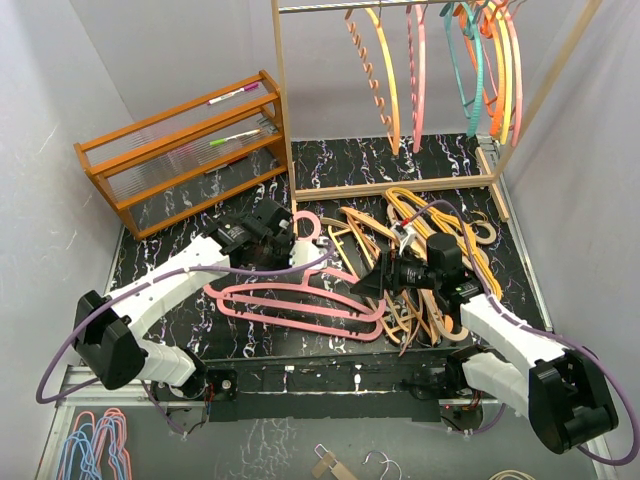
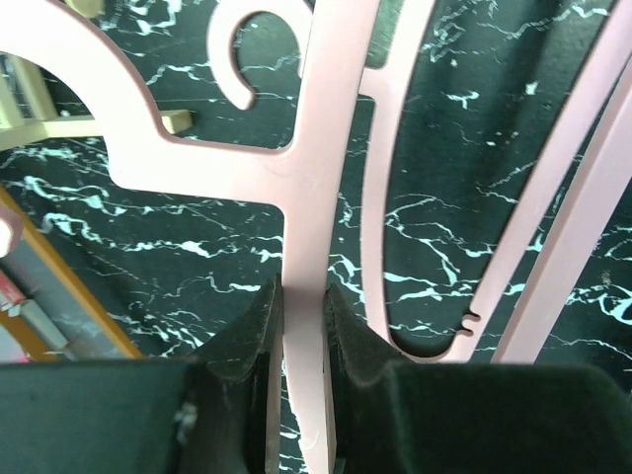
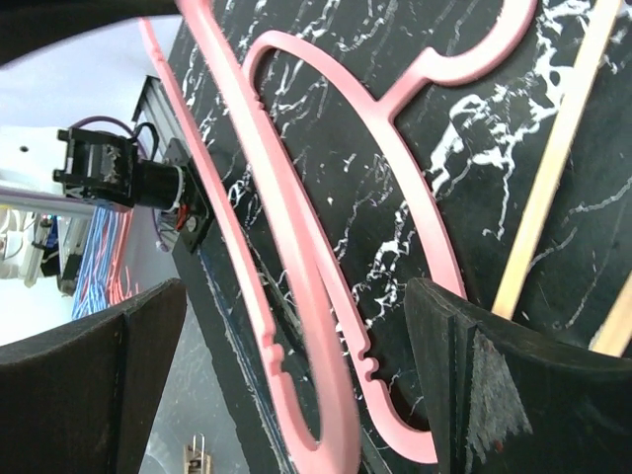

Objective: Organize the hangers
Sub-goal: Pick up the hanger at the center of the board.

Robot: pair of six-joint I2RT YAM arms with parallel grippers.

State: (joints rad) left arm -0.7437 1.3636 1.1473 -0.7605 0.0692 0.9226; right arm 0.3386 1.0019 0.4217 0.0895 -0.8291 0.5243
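Step in hand, as I judge it: lifting one pink hanger off the table; left gripper is clamped on its shoulder bar just beside the neck; right gripper gapes wide about the far corner, gripping nothing. Hanger is tilted above another pink one on the table — thin plastic, notched. Next move calls for raising it hook-up toward the rail — right arm steadying.

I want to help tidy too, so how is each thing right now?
Left tool: shut on the pink hanger, at its shoulder bar beside the neck.
Right tool: open, gripping nothing.
Loose hangers: tangled in a pile on the table.
Hung hangers: hooked on the rail.
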